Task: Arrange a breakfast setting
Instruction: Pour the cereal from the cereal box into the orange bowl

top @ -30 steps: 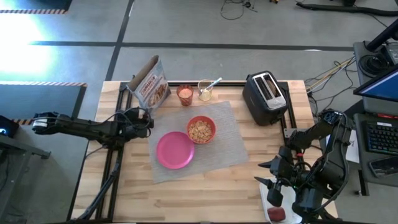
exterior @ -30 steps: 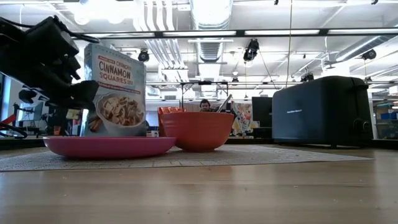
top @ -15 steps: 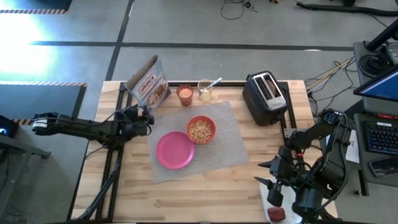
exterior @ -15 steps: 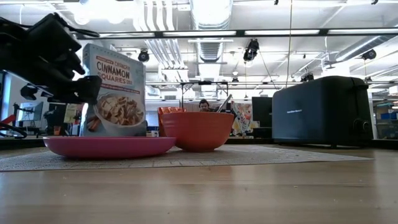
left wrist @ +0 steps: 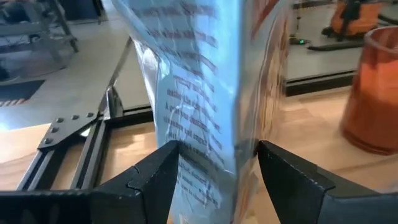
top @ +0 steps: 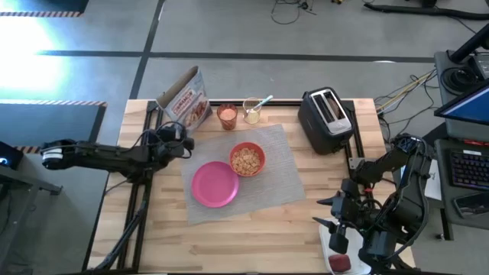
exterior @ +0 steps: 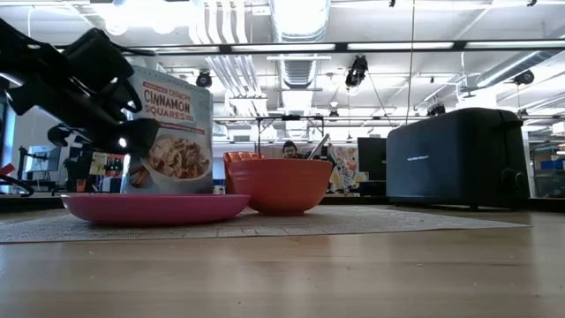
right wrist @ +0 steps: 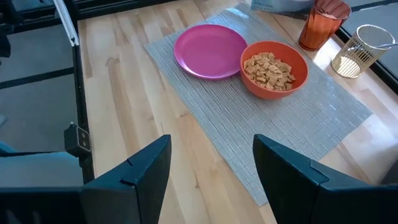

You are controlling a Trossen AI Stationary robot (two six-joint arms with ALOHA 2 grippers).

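My left gripper [top: 177,136] is at the table's far left, shut on a Cinnamon Squares cereal box [top: 187,99], which stands tilted beside the small orange cup [top: 227,115]. The round pink plate [top: 215,184] and the orange-red bowl [top: 247,159], filled with cereal, sit on the grey mat [top: 271,183]. A spoon stands in a clear cup [top: 252,112]. A dark red, block-shaped item lies at the near right edge. My right gripper [top: 330,221] hangs open and empty near that corner. No toast slice shows. My left gripper pinches the cereal box low down between its two fingers, one on each broad face [left wrist: 205,171], with the narrow side facing the wrist. The fingers come about level from the table's left. The box leans over; whether its bottom rests on the table is hidden.
A black toaster [top: 327,118] stands at the far right of the table. A black frame rail [left wrist: 93,134] runs along the table's left edge by the box. Bare wood lies between the mat and the near edge [right wrist: 143,155].
My left gripper has gone a little toward the table's right and far edges with the cereal box. The box has shifted toward the orange cup and tipped further over. My right gripper has kept still.
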